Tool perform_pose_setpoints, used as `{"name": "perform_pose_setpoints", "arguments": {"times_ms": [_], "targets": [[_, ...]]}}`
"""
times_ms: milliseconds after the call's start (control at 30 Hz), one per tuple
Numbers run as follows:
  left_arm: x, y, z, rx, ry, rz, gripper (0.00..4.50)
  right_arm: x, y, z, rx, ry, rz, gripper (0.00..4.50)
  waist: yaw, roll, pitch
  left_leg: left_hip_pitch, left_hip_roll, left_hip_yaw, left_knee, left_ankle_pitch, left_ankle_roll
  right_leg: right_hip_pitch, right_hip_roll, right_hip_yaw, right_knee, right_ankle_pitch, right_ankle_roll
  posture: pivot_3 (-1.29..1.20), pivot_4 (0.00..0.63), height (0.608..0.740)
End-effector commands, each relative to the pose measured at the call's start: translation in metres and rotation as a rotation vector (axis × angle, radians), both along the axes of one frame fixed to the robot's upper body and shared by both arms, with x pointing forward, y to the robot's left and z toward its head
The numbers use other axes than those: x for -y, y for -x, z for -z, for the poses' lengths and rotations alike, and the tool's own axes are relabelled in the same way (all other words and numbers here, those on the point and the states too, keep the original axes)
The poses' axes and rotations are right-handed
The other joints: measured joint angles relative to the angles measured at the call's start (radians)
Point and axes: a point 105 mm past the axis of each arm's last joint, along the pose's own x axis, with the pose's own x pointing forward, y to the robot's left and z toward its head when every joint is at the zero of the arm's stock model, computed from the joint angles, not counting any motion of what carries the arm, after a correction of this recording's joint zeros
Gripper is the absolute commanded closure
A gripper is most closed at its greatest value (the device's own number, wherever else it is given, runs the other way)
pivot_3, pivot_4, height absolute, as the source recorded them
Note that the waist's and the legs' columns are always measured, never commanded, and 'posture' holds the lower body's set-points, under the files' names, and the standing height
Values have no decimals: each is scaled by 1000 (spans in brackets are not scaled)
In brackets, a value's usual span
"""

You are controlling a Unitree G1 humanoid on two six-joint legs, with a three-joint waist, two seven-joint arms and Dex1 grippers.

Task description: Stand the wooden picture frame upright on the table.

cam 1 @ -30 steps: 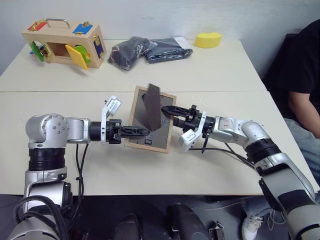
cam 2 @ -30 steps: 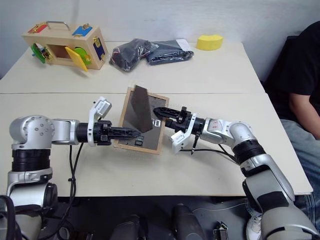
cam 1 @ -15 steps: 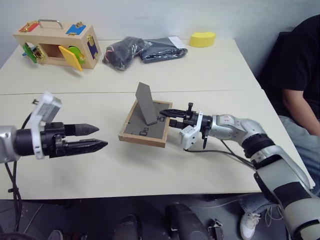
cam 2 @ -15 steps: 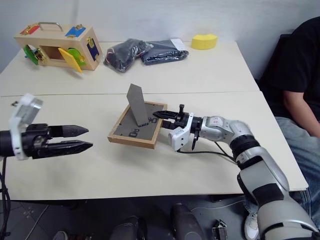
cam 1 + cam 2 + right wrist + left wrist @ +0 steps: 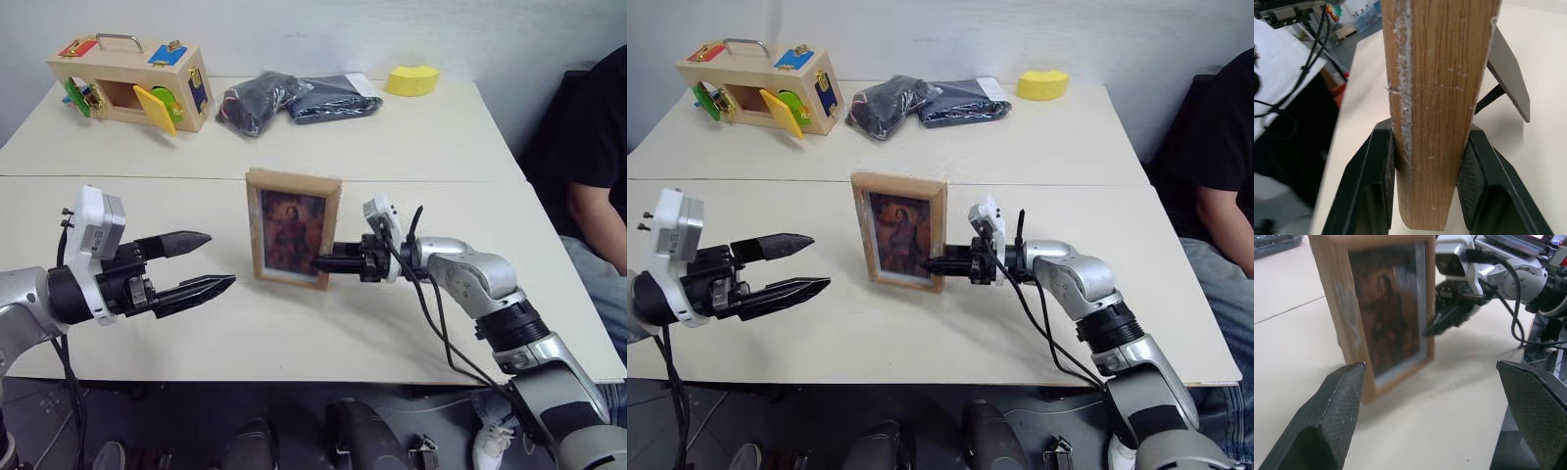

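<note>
The wooden picture frame (image 5: pixel 294 228) is held upright above the table (image 5: pixel 441 147), its dark portrait facing me. My right gripper (image 5: pixel 323 263) is shut on the frame's right edge, low down. In the right wrist view both black fingers (image 5: pixel 1376 186) press the light-wood edge (image 5: pixel 1435 98), and the grey fold-out stand (image 5: pixel 1508 73) is splayed out behind. My left gripper (image 5: pixel 217 259) hangs open to the left of the frame, clear of it. The left wrist view has the frame (image 5: pixel 1383 318) beyond its spread fingers (image 5: pixel 1327 421).
At the far left stands a wooden box (image 5: pixel 127 83) with coloured latches. Black bags (image 5: pixel 284 98) lie at the far middle, a yellow sponge (image 5: pixel 411 78) to their right. A person (image 5: pixel 598 147) sits by the table's right side. A seam (image 5: pixel 470 179) crosses the table behind the frame.
The frame went from lying back-up, tilted, to upright with its picture towards me, turned by the right gripper. My left gripper let go, opened and drew back to the left.
</note>
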Motion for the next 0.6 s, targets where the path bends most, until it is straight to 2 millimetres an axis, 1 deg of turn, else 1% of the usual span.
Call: {"name": "perform_pose_setpoints", "arguments": {"times_ms": [33, 100, 167, 200, 267, 300, 333, 367, 400, 433, 467, 500, 533, 567, 600], "targets": [[-2, 0, -4, 30, -17, 5, 0, -1, 10, -4, -35, -16, -44, 3267, -2, 0, 0, 0, 0, 0, 0, 0, 0, 0, 0, 0, 0, 0, 0, 0, 150, 740], [-2, -1, -4, 30, -24, 13, 0, 1, 15, 6, -57, 19, -59, 2549, -2, 0, 0, 0, 0, 0, 0, 0, 0, 0, 0, 0, 0, 0, 0, 0, 150, 740], [-4, -2, -6, 31, -20, 18, 0, 3, 20, 13, -51, 47, -77, 1994, -1, 0, 0, 0, 0, 0, 0, 0, 0, 0, 0, 0, 0, 0, 0, 0, 150, 740], [-5, -2, -8, 32, -12, 24, 0, 4, 23, 14, -39, 62, -87, 1699, -1, 0, 0, 0, 0, 0, 0, 0, 0, 0, 0, 0, 0, 0, 0, 0, 150, 740], [-7, -2, -11, 33, -8, 32, 0, 9, 25, 13, 6, 83, -93, 877, 1, 0, 0, 0, 0, 0, 0, 0, 1, 0, 0, 0, -1, 0, 0, 0, 150, 740], [-8, -2, -12, 34, -11, 34, 0, 12, 24, 11, 30, 93, -86, 589, -1, 0, 0, 0, -1, 0, 0, -1, 1, 0, 0, 0, -1, 0, 0, 0, 150, 740], [-9, -2, -12, 36, -14, 37, 0, 20, 21, 10, 84, 134, -68, 182, -2, 0, 0, 0, 0, 0, 0, -1, 1, 0, 0, 0, -1, 0, 0, 0, 150, 740], [-10, -2, -13, 37, -15, 39, 0, 26, 20, 9, 120, 164, -57, 19, -1, 0, 0, 0, 0, 0, 0, -1, 1, 0, 0, 0, -1, 0, 0, 0, 150, 740], [-11, -2, -14, 38, -16, 42, 0, 34, 20, 9, 179, 209, -57, 19, 0, 0, 0, 0, -1, 1, 0, -1, 1, 0, 0, 0, -1, 0, 0, 0, 150, 740], [-12, -1, -15, 41, -16, 45, 0, 50, 19, 6, 237, 273, -57, 19, 1, 0, 0, 0, 0, 0, 0, -1, 1, 0, 0, 0, -1, 0, 0, 0, 150, 740], [-13, -1, -16, 46, -21, 48, 0, 72, 20, -1, 297, 331, -63, 19, 2, 1, 1, 0, -1, 0, 0, -1, 1, 0, 0, 0, -1, 0, 0, 0, 150, 740], [-14, 0, -16, 53, -28, 52, 0, 93, 23, -13, 323, 363, -73, 19, 6, 2, 1, 0, -1, 1, 0, -1, 1, 0, 0, 0, -2, 0, 0, 0, 150, 740], [-15, 0, -16, 56, -36, 55, 0, 114, 28, -31, 330, 358, -81, 19, 13, 2, 1, 0, -1, 1, -1, -1, 1, 0, 0, 0, -2, 0, 0, 0, 150, 740], [-15, 0, -16, 57, -42, 58, 0, 126, 32, -43, 334, 345, -90, 19, 21, 3, 3, -1, -1, 1, -1, -1, 2, 0, 0, 0, -3, 0, 0, 0, 150, 740], [-16, 0, -16, 59, -49, 58, 0, 132, 36, -53, 326, 323, -94, 19, 23, 3, 3, -1, -1, 1, -1, -2, 2, 0, 0, 1, -3, 0, 0, 0, 150, 740]]}}
